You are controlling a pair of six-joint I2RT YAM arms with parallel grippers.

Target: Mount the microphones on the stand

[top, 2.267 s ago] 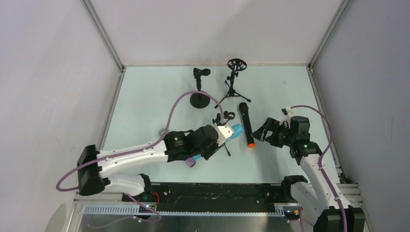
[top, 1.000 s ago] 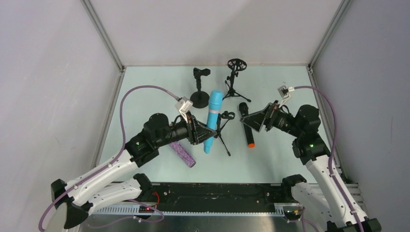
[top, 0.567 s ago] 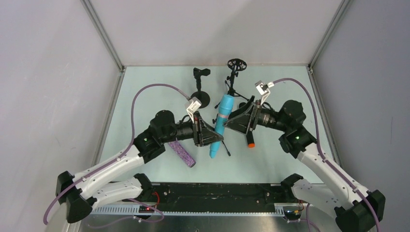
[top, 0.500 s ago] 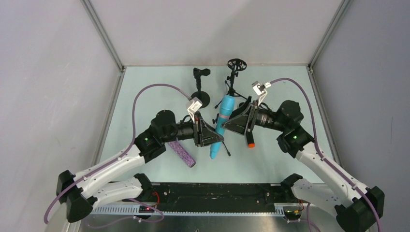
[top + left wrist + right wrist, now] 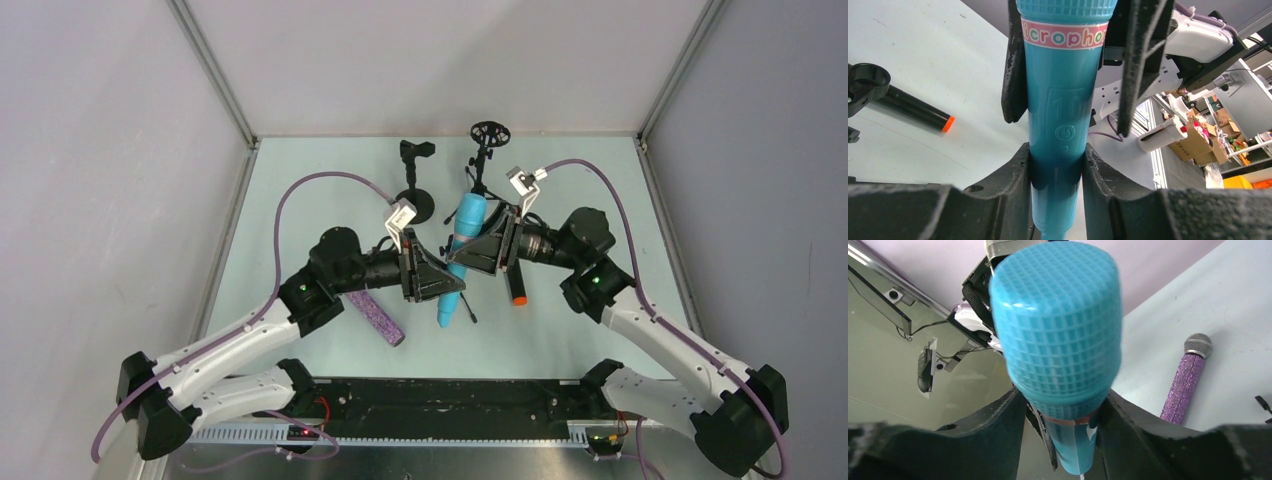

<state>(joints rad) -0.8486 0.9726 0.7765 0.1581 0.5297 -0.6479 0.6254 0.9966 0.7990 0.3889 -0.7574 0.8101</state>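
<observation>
Over the table (image 5: 300, 200), the turquoise mic (image 5: 1063, 100) was between both pincers: left pincer (image 5: 1055, 155) was closed tight on its lower body, right pincer (image 5: 1060, 400) had fingers either side just below the head; real grip there, cannot tell.

Turquoise microphone (image 5: 1055, 100), grid-textured head, pink lettered band. Black microphone (image 5: 913, 106), orange end. Purple glitter microphone (image 5: 1185, 382), silver mesh head. Pale mint table (image 5: 330, 150); black stands (image 5: 413, 205); mauve cables (image 5: 330, 177).
</observation>
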